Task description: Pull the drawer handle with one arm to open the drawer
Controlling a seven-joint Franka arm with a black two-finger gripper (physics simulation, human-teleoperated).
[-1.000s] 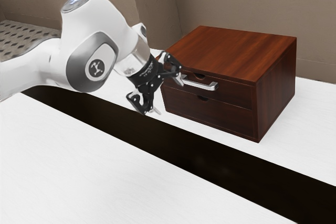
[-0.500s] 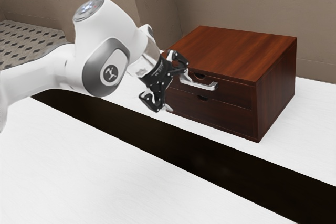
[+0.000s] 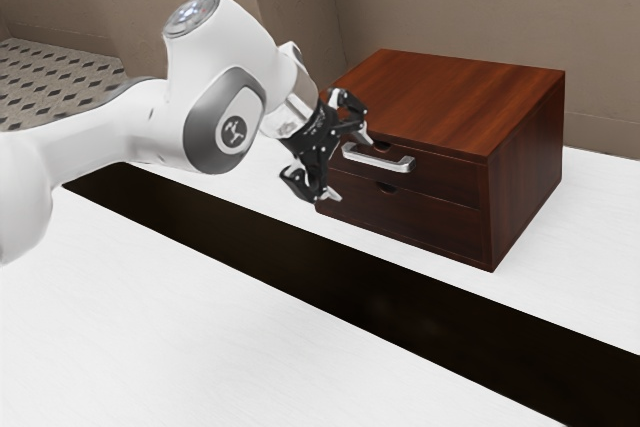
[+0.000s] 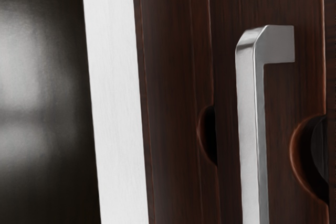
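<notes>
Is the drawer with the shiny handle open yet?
No, the top drawer with the silver handle sits flush with the front of the wooden cabinet, not sticking out.

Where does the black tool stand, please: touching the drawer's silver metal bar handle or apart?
Cannot tell: in the exterior view the tool overlaps the handle at its end, hiding any gap.
</notes>
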